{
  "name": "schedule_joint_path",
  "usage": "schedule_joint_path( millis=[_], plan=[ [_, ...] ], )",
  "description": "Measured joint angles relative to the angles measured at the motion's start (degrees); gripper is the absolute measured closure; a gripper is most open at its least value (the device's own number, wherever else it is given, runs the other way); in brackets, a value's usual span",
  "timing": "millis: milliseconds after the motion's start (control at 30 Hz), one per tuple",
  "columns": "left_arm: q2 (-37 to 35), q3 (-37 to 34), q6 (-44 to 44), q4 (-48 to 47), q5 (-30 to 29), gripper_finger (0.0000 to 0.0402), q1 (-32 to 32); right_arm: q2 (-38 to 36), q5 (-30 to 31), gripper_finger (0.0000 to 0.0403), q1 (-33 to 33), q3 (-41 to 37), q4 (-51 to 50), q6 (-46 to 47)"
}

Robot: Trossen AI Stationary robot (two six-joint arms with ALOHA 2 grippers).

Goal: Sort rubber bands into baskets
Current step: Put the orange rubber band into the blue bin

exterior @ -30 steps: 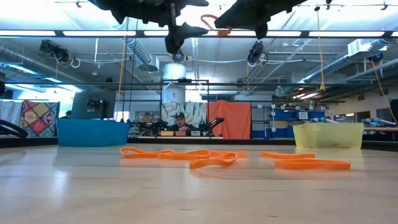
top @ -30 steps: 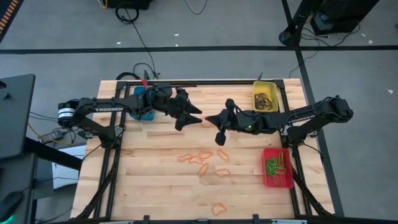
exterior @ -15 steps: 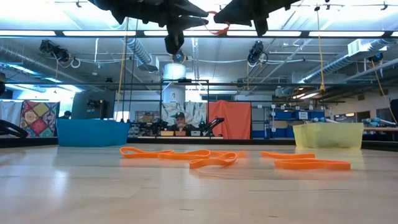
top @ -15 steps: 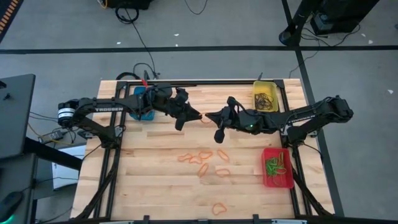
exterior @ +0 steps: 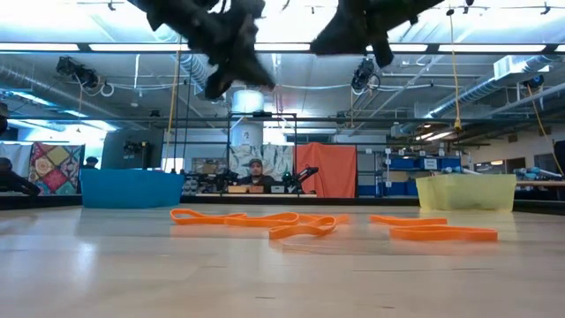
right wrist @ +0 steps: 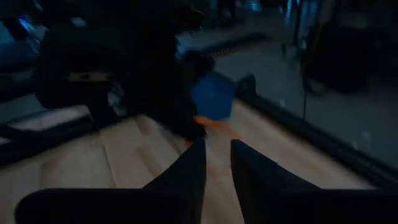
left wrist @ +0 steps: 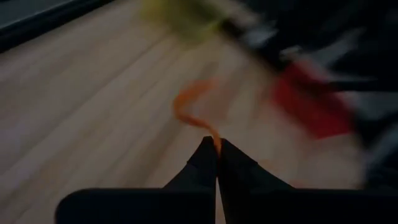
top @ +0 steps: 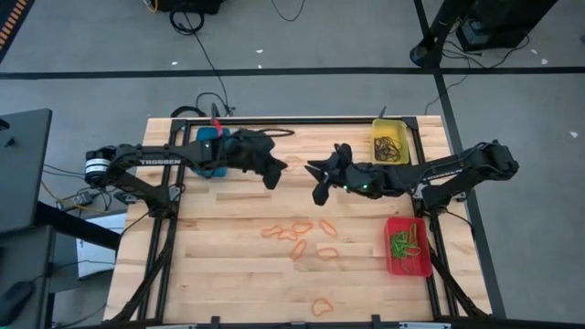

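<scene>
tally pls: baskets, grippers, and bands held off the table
Baskets: 3 (blue basket, yellow basket, red basket)
Grippers: 2 (left gripper, right gripper)
Bands held off the table: 1 (orange band, pinched in the left gripper)
Total: 6

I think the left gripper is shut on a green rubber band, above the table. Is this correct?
Not quite: the rubber band is orange, not green. The left wrist view shows it pinched at the tips of the shut left gripper, above the table.
</scene>
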Motion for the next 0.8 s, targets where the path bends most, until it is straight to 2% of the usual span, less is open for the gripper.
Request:
schedule_joint_path(
  millis=[200,300,400,600,733,800],
  plan=[
    [0.0,0.0,-1.0,-14.1,-6.4,0.0396,0.0,0.1,-1.1,0.0288,0.0,0.0,-13.6,13.7],
    [0.0,0.0,-3.2,-20.1,-11.4,0.0396,0.0,0.1,-7.1,0.0285,0.0,-0.1,-21.7,23.0],
    [0.0,0.0,-5.3,-25.7,-14.6,0.0396,1.2,0.1,-12.6,0.0286,0.6,-2.4,-24.8,27.4],
    [0.0,0.0,-2.5,-27.7,-10.5,0.039,5.3,0.1,-16.5,0.0286,3.8,-8.9,-21.3,34.0],
    [0.0,0.0,-0.4,-31.3,-9.3,0.0385,8.8,0.1,-26.5,0.0288,4.5,-12.3,-15.7,30.8],
    [0.0,0.0,0.9,-34.2,-9.2,0.0384,10.7,0.1,-29.8,0.0293,4.5,-13.2,-15.7,33.8]
  ],
)
